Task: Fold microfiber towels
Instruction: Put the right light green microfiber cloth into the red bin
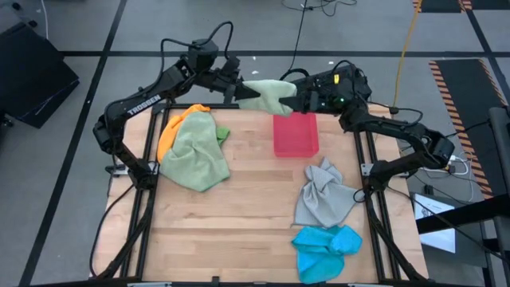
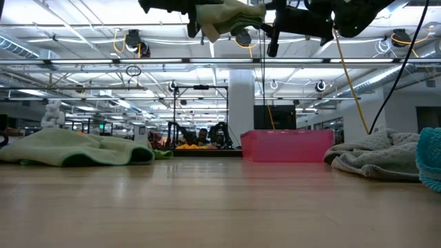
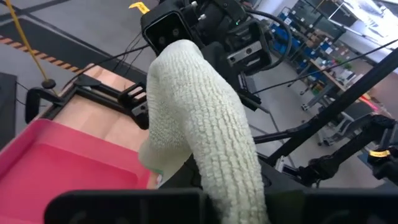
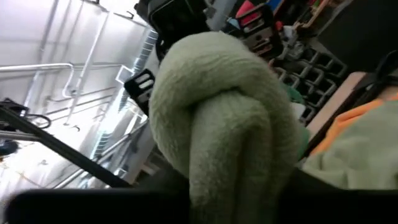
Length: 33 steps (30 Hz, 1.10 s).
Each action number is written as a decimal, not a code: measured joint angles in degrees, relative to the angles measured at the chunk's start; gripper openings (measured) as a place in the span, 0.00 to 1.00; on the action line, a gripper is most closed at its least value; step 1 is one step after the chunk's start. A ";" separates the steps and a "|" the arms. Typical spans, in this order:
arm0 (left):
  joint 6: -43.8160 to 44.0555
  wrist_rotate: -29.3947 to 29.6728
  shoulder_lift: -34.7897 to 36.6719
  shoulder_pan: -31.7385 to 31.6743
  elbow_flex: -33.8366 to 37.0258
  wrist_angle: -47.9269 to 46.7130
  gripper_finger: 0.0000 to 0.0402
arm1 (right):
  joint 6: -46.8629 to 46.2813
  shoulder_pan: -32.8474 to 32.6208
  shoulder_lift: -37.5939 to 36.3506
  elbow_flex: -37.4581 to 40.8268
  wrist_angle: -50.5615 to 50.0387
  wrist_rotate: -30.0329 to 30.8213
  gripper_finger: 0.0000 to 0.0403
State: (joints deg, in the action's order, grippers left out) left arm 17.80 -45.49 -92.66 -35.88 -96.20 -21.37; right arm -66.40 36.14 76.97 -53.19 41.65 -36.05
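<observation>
Overhead, the wooden table (image 1: 247,215) carries a pale green towel (image 1: 194,153) over an orange towel (image 1: 169,131) at the left, a pink-red tray (image 1: 296,134) at the far middle, and a grey towel (image 1: 323,198) beside a blue towel (image 1: 325,249) at the right. Both arms meet above the far edge: the left gripper (image 1: 236,89) and right gripper (image 1: 301,96) are each closed on one end of a pale sage towel (image 1: 267,94), held well clear of the surface. From table height, an industrial hall with ceiling lights (image 2: 131,43) and a white pillar (image 2: 241,103) lies beyond.
</observation>
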 joint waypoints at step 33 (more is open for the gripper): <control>-2.49 22.18 0.06 -5.65 0.04 -22.22 0.57 | 11.33 18.51 -2.33 0.02 -28.17 -10.20 0.04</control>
State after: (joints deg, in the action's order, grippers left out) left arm 15.31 -23.31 -92.61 -41.53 -96.16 -43.59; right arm -55.07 54.65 74.64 -53.17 13.47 -46.25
